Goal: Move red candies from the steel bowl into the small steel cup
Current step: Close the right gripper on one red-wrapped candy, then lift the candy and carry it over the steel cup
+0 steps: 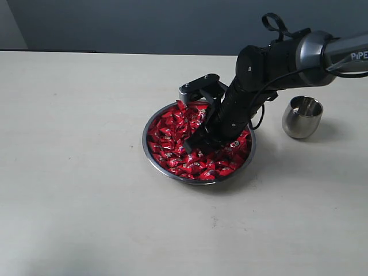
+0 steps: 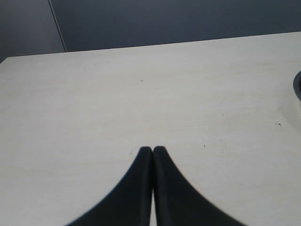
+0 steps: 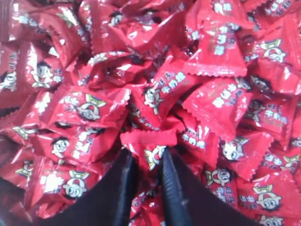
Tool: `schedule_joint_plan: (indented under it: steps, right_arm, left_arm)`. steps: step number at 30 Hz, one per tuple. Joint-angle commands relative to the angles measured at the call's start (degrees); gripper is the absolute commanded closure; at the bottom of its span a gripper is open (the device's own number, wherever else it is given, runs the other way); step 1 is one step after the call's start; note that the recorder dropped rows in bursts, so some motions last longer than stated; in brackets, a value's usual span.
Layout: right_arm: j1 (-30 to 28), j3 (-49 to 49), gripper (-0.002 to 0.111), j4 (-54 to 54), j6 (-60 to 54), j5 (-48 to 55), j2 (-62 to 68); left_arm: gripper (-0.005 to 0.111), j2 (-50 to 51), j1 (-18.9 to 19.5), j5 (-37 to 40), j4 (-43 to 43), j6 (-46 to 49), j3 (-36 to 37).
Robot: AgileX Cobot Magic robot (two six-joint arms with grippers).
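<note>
You can read the black letters "PIPE" on the silver-grey tube of the right arm (image 1: pixel 357 56); the edge of the exterior view cuts the word off there. The small candies in shiny red wrappers (image 3: pixel 89 108) each carry a printed cartoon face and white characters, but the print is too crinkled and blurred to read.

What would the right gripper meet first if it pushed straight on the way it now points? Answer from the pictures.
The red candies: the right gripper points down into the pile in the steel bowl, with one candy between its jaws. The bowl's floor probably lies beneath, hidden by the pile.
</note>
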Motion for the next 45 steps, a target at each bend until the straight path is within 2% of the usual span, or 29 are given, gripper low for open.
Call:
schedule_joint_plan:
  steps: [1,12,15,17,19,22,26,30,35,40,45]
  right_arm:
    - [0.0,-0.4,0.109,-0.3,0.0,0.2,-1.9]
    - [0.0,-0.4,0.109,-0.3,0.0,0.7,-3.5]
    - [0.0,-0.4,0.109,-3.0,0.8,1.2,-4.8]
    - [-0.7,-0.4,0.109,-7.8,5.6,1.0,-6.3]
    - [-2.9,-0.4,0.109,-11.8,9.8,0.8,-8.2]
    - [-11.3,-0.3,0.109,-12.2,12.0,0.7,-14.9]
    - [-19.7,-0.3,0.109,-11.9,14.1,1.3,-19.1]
    - [-21.2,-0.3,0.109,-14.6,15.8,2.8,-17.1]
    - [-22.2,-0.3,0.109,-22.9,21.6,3.2,-12.7]
    - [-24.6,-0.3,0.109,-23.0,22.3,1.6,-11.7]
    - [-24.6,-0.3,0.109,-21.5,22.3,0.3,-10.9]
  left_arm:
    - [0.106,-0.3,-0.2,-0.5,0.1,-0.1,-0.5]
    - [0.106,-0.3,-0.2,-0.5,0.1,-0.1,-0.5]
    - [0.106,-0.3,-0.2,-0.5,0.1,-0.1,-0.5]
    - [0.106,-0.3,-0.2,-0.5,0.1,-0.1,-0.5]
    - [0.106,-0.3,-0.2,-0.5,0.1,-0.1,-0.5]
    - [0.106,-0.3,-0.2,-0.5,0.1,-0.1,-0.5]
    - [0.106,-0.3,-0.2,-0.5,0.1,-0.1,-0.5]
    - [0.106,-0.3,-0.2,-0.5,0.1,-0.1,-0.5]
    - [0.106,-0.3,-0.2,-0.5,0.1,-0.1,-0.5]
    - [0.106,-0.3,-0.2,-0.5,0.1,-0.1,-0.5]
    - [0.106,-0.3,-0.2,-0.5,0.1,-0.1,-0.5]
